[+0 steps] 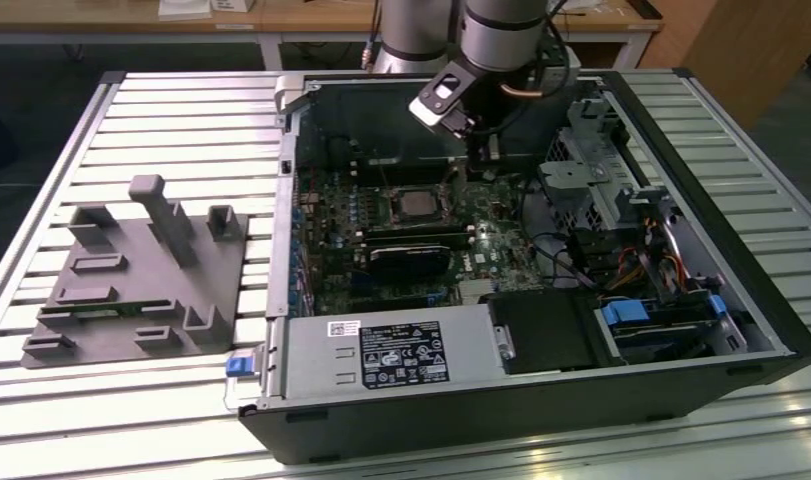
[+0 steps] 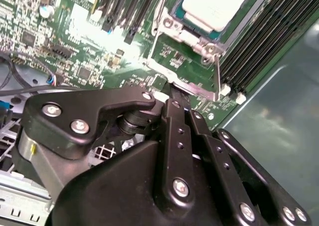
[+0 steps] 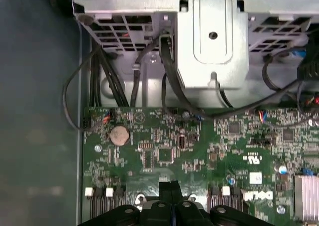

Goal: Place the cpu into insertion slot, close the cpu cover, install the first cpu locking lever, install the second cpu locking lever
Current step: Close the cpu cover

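Inside the open computer case, we see the gripper lowered beside the insertion slot, its black fingers drawn together. Their tips touch a silvery plate at the socket's edge, seemingly the cpu cover swung off the chip; they pinch nothing. The cpu lies flat in the slot, its pale metal top facing up and bare. Being square, it has no long axis. The case holds the green motherboard and stands on a slatted table, with a grey fixture on the exterior view's left.
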`<state>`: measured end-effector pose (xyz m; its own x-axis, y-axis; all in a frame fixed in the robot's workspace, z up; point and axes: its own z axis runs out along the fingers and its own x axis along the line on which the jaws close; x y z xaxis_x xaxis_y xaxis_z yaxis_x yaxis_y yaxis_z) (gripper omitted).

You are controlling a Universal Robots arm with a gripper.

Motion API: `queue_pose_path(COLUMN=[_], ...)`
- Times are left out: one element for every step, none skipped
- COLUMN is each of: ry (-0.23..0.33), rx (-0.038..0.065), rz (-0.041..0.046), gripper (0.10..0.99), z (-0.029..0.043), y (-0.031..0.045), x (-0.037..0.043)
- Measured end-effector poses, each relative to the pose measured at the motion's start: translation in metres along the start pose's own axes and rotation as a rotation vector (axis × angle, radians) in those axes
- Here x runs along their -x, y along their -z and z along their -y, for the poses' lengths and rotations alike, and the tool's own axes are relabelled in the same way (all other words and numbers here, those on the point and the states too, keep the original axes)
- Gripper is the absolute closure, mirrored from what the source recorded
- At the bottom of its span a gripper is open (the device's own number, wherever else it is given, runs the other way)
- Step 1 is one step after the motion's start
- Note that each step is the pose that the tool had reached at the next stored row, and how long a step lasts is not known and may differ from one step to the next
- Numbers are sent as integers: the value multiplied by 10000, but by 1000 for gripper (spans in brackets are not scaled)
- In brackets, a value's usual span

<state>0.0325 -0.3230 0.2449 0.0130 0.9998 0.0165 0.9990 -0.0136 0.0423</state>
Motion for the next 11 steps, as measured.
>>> queue_pose_path(ry=[-13,-24,-34,-45,-56,-65,-76,-87,-97,-106,-114], rx=[17,35,52,67,84,99,113,127,140,152,164], rz=[1,1,1,3,2,3,2,1,2,2,2], gripper=[980,980,980,980,980,980,980,980,980,980,980], z=[23,48,73,98,123,147,171,197,222,247,272], y=[3,6,9,11,13,14,15,16,17,18,19], x=[0,0,1,1,2,2,2,2,3,3,3])
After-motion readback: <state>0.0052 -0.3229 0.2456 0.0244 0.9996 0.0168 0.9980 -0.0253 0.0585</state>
